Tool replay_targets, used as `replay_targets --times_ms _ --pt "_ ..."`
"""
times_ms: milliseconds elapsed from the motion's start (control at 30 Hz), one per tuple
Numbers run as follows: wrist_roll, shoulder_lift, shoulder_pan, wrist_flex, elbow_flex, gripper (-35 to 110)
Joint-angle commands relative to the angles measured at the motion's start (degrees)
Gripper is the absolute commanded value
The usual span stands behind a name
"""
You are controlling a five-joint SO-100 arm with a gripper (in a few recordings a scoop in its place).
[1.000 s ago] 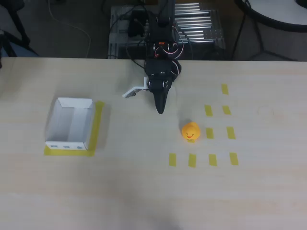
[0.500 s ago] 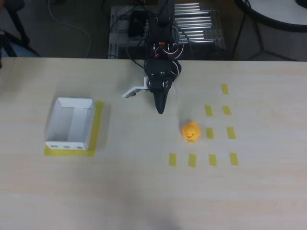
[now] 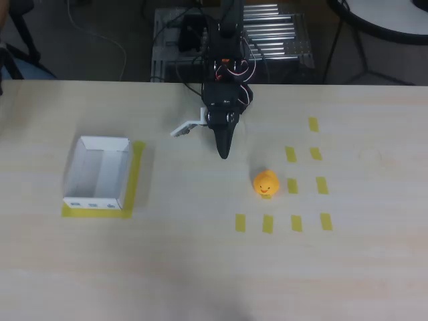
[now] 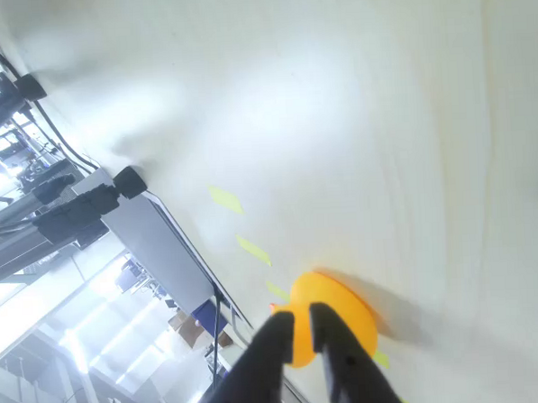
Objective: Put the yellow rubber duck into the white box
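Nothing moved | white box [image 3: 97,174] empty | yellow rubber duck [image 3: 265,183] on table [image 3: 200,267]

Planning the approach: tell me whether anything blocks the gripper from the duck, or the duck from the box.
Nothing visible does. Bare table separates the gripper from the yellow rubber duck, and the duck from the white box.

Yellow rubber duck [image 3: 265,183] sits upright, well apart from open white box [image 3: 97,172].

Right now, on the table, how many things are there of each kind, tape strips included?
Rubber duck: 1
White box: 1
Short yellow tape strips: 10
Yellow tape border under the box: 1
Total: 13
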Motion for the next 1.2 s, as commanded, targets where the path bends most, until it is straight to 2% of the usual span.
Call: replay_targets --times_ms 0,233,333,500,567,600,767,900,1167 --pt "-0.4 3.0 -1.3 -1.1 1.5 0" --pt "-0.7 3.0 -2.2 -1.6 1.4 0" --pt "-3.6 -1.6 -0.8 -4.0 -3.5 0" --pt "-24.8 -23.6 -1.9 -5.5 -23.1 0" --pt "-34.0 -33.1 -4.0 0.4 -32.3 11" --pt "-42.5 -37.4 -4.0 4.5 -36.7 21" --pt "-51.6 -54.5 -4.8 10.5 -48.3 42" --pt "-52.2 -66.2 -7.3 10.1 -53.7 47" --pt "-46.4 -86.4 -14.4 15.8 -68.6 46"
